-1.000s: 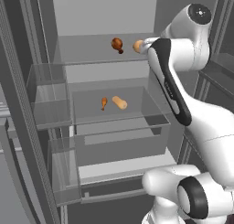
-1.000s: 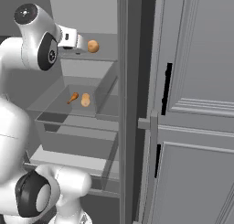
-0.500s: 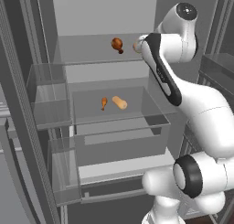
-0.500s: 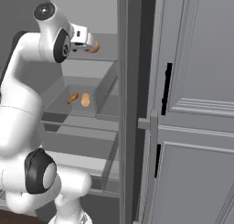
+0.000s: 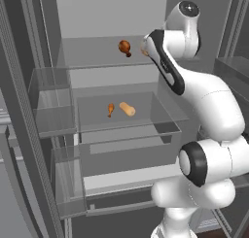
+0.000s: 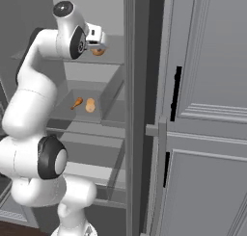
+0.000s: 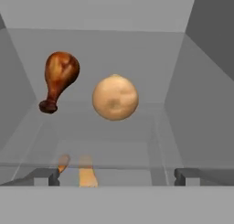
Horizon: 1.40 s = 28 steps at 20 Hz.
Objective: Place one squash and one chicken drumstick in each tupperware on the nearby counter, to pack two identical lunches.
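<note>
On the fridge's upper glass shelf [image 5: 92, 62] lie a dark red-brown chicken drumstick [image 5: 125, 47] [image 7: 59, 77] and a round tan squash [image 7: 115, 97] [image 6: 98, 51]. My gripper [image 7: 116, 176] [image 6: 98, 39] is open and faces the round squash from just in front, a little short of it, with nothing between its fingers. In the clear drawer [image 5: 160, 130] below lie a small orange drumstick [image 5: 111, 109] [image 6: 76, 103] and an elongated squash [image 5: 127, 109] [image 6: 90, 105]. The tupperware and the counter are out of view.
Clear door bins [image 5: 48, 120] line the fridge's left side. The fridge's right wall [image 6: 137, 110] stands close beside my arm. Beyond it are grey panelled doors with black bar handles [image 6: 175, 93]. A second drawer [image 5: 121, 183] sits lower down.
My arm has lifted its elbow and turned, bringing the hand in line with the upper shelf by the round squash. The jaws stay open and the foods have not moved.
</note>
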### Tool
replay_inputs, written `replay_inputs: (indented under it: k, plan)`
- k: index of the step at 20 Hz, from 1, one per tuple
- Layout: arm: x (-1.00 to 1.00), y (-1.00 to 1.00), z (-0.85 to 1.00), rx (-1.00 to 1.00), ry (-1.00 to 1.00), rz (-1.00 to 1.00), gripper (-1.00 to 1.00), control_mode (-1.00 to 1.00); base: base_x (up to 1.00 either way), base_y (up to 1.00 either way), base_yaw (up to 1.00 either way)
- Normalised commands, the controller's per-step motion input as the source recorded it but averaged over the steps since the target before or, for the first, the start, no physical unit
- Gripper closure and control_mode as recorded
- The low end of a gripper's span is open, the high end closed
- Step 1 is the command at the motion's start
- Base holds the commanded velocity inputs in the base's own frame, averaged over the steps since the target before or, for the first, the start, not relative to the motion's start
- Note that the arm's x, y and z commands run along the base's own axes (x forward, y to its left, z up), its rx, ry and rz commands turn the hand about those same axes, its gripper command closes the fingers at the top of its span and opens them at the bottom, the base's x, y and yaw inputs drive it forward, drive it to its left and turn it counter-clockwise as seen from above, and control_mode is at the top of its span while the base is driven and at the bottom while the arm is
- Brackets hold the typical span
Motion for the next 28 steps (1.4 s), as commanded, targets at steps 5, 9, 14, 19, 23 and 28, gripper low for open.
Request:
replay_inputs:
  k: [5, 9, 14, 19, 23, 28]
  plan:
    - [0.58, 0.00, -0.13, 0.00, 0.00, 0.00, -1.00, -1.00, 0.00, 0.00, 0.00]
    - [0.60, 0.00, -0.18, 0.01, -0.02, 0.01, -1.00, -1.00, 0.00, 0.00, 0.00]
    - [0.66, 0.00, -0.07, 0.01, -0.01, 0.01, -1.00, -1.00, 0.00, 0.00, 0.00]
    - [0.57, 0.00, -0.03, 0.00, 0.00, 0.00, -1.00, -1.00, 0.00, 0.00, 0.00]
    - [0.00, 0.00, -0.04, 0.00, 0.00, 0.00, -1.00, -1.00, 0.00, 0.00, 0.00]
    - [-0.08, 0.05, -0.16, 0.00, -0.08, 0.00, -1.00, -1.00, 0.00, 0.00, 0.00]
